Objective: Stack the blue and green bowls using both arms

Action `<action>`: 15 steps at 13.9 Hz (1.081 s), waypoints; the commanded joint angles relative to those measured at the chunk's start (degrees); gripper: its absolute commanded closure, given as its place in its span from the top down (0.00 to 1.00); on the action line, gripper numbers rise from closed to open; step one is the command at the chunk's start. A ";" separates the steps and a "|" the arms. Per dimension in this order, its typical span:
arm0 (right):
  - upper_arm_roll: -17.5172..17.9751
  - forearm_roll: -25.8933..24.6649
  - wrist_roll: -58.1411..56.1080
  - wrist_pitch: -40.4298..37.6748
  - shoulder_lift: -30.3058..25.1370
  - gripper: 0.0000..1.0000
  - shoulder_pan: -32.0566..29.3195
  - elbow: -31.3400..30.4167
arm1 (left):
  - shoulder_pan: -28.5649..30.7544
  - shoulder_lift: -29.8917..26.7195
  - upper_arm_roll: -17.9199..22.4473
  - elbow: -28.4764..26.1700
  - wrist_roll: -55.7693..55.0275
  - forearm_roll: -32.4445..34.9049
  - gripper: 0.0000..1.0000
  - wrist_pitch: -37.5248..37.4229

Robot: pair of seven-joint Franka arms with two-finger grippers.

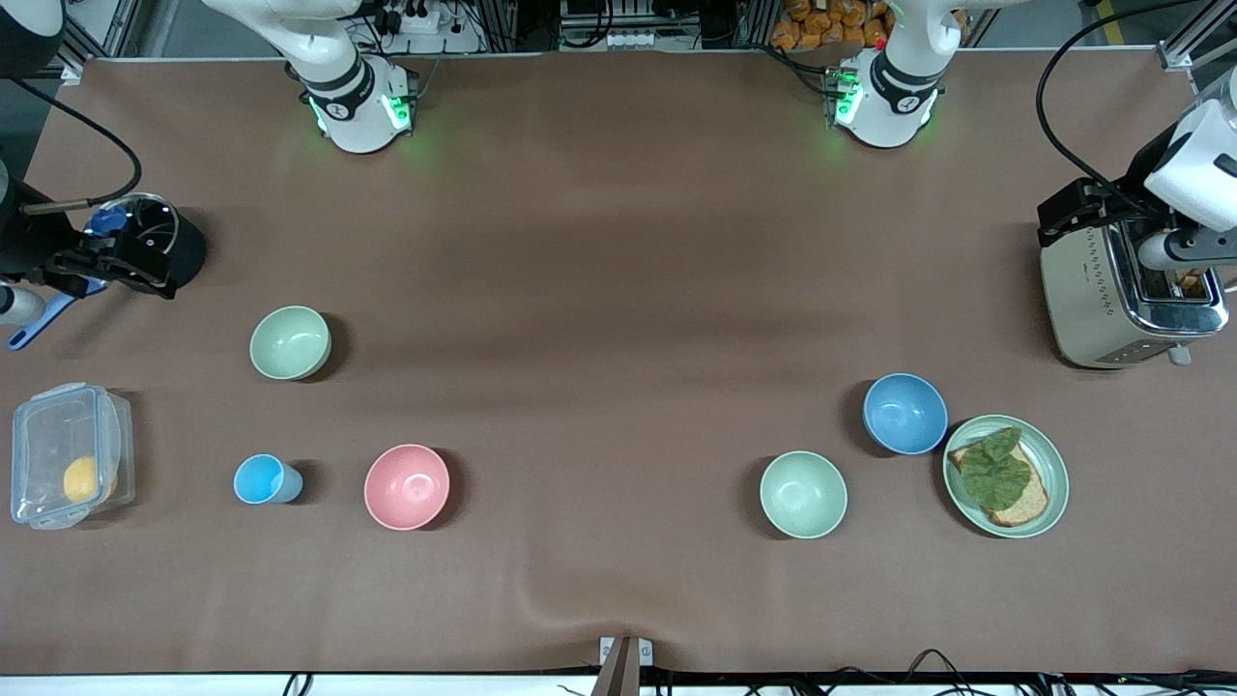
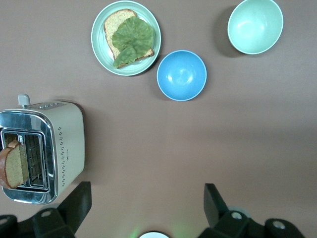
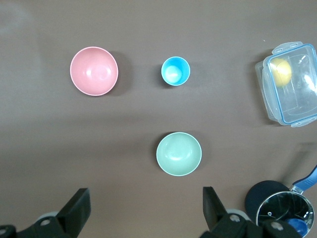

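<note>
The blue bowl stands upright and empty toward the left arm's end of the table, next to a plate; it also shows in the left wrist view. The pale sage green bowl stands upright and empty toward the right arm's end; it also shows in the right wrist view. My left gripper is open and empty, high over bare table between the left arm's base and the blue bowl. My right gripper is open and empty, high over bare table between the right arm's base and the green bowl.
A mintier green bowl stands beside the blue bowl, nearer the front camera. A green plate holds toast and a leaf. A toaster stands at the left arm's end. A pink bowl, light-blue cup, clear box and pot are at the right arm's end.
</note>
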 commanded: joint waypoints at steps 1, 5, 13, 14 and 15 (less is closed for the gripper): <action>0.23 -0.48 -0.29 0.01 -1.66 1.00 0.01 -1.34 | 0.00 -0.19 -0.36 0.48 0.35 1.14 1.00 -1.10; 0.14 -0.47 -0.03 0.18 -1.31 1.00 -0.07 -1.25 | 0.00 -0.02 -0.45 0.31 0.45 1.32 1.00 -1.10; -0.12 0.14 -0.90 3.26 -0.95 1.00 -0.34 -2.31 | -0.35 6.91 -0.89 -0.93 0.54 1.93 1.00 -0.74; -0.04 0.14 -0.91 3.26 -0.69 1.00 -0.16 -2.30 | -0.52 7.97 -0.89 -0.58 0.19 2.54 1.00 -0.74; 0.05 0.23 -0.91 3.34 0.35 1.00 -0.07 -2.30 | -0.53 9.03 -0.89 -0.49 -0.08 2.46 1.00 -0.74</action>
